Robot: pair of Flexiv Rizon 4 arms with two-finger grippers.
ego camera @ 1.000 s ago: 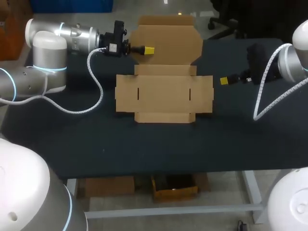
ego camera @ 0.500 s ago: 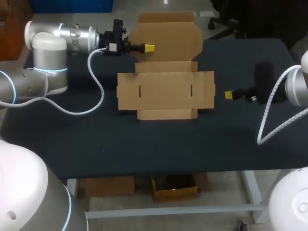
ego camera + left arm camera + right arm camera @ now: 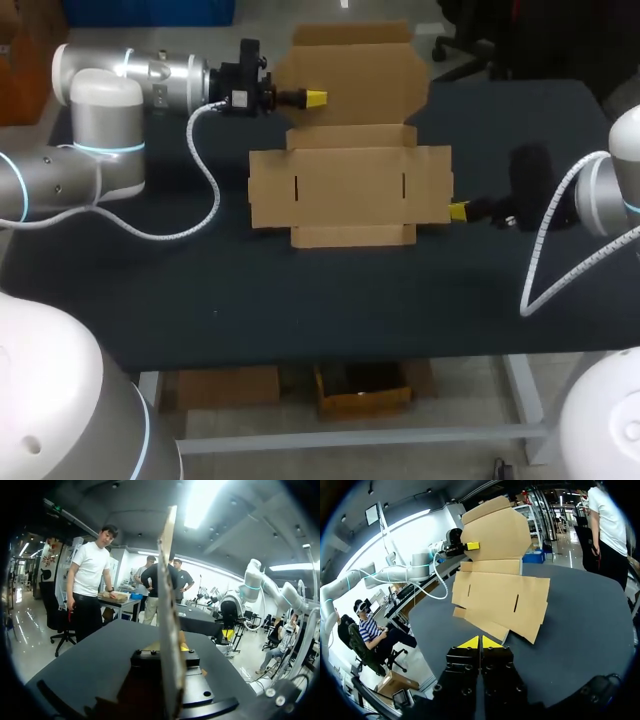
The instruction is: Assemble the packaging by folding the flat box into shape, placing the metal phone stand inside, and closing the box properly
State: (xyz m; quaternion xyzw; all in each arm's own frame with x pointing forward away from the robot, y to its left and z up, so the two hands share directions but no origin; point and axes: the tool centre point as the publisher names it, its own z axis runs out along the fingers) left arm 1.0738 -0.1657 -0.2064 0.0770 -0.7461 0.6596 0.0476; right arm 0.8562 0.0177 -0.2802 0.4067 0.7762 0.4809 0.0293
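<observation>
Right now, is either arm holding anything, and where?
The left end effector pinches the box by its raised back flap, at the left edge. The right end effector, shut, holds nothing.

A cardboard flap [image 3: 166,580] stands upright and edge-on, pinched between the fingers of the left gripper [image 3: 171,651]. Yellow tips show on either side of it. The dark counter [image 3: 95,660] stretches ahead underneath.

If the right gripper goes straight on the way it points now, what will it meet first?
Most likely the flat box: the right gripper, tips together, points at the edge of its right side flap, close ahead. Whether it would slide under the cardboard or push against it, I cannot tell.
</observation>
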